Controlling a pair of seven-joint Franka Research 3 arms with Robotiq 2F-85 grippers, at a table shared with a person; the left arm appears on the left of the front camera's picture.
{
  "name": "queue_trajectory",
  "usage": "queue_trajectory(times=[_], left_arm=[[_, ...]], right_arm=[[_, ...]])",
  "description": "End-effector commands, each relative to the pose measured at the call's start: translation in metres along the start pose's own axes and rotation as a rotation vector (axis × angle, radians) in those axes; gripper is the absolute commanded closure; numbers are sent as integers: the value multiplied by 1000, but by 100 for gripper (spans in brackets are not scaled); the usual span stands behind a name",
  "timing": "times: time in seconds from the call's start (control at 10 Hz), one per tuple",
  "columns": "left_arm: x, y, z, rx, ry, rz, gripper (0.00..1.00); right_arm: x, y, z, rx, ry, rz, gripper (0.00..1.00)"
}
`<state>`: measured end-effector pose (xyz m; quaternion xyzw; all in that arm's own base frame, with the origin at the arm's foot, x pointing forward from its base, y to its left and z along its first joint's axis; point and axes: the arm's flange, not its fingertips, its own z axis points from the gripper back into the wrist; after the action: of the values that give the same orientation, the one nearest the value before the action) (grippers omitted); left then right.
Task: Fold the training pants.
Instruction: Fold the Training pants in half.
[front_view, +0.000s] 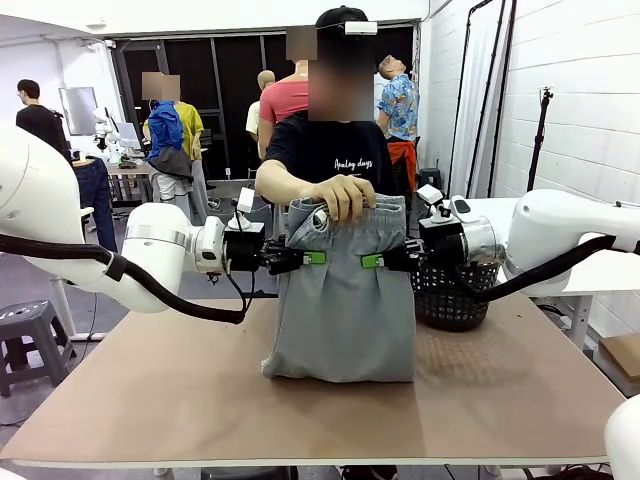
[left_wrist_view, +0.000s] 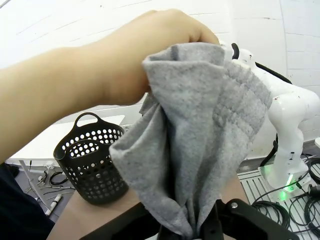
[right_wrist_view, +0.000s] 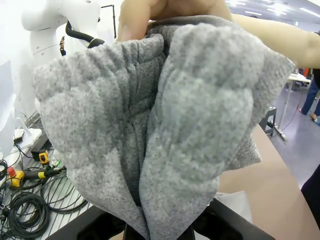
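The light grey training pants (front_view: 345, 300) hang upright over the table, lower end resting on the board. A person's hand (front_view: 342, 195) grips the gathered waistband at the top middle. My left gripper (front_view: 318, 258) is shut on the front of the pants a little left of the middle, just below the waistband, and my right gripper (front_view: 368, 261) is shut a little right of the middle at the same height. In the left wrist view the grey fabric (left_wrist_view: 200, 150) runs down between my fingers under the person's hand (left_wrist_view: 125, 65). The right wrist view has bunched waistband fabric (right_wrist_view: 165, 125) pinched at the bottom.
A black mesh basket (front_view: 455, 290) stands on the table at the right, behind my right gripper, seen too in the left wrist view (left_wrist_view: 92, 162). The brown tabletop (front_view: 150, 390) lies open in front. The person stands at the far edge.
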<state>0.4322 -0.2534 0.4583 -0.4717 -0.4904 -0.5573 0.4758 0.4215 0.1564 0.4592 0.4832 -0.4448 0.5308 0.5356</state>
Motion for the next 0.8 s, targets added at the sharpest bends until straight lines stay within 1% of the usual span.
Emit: queue_trajectory(times=[0.0,0.7], left_arm=[[3,0,0,9,7,-12,100],[3,0,0,9,7,-12,100]], right_arm=[[2,3,-1,6,-7,-7,100],[2,3,-1,6,-7,-7,100]])
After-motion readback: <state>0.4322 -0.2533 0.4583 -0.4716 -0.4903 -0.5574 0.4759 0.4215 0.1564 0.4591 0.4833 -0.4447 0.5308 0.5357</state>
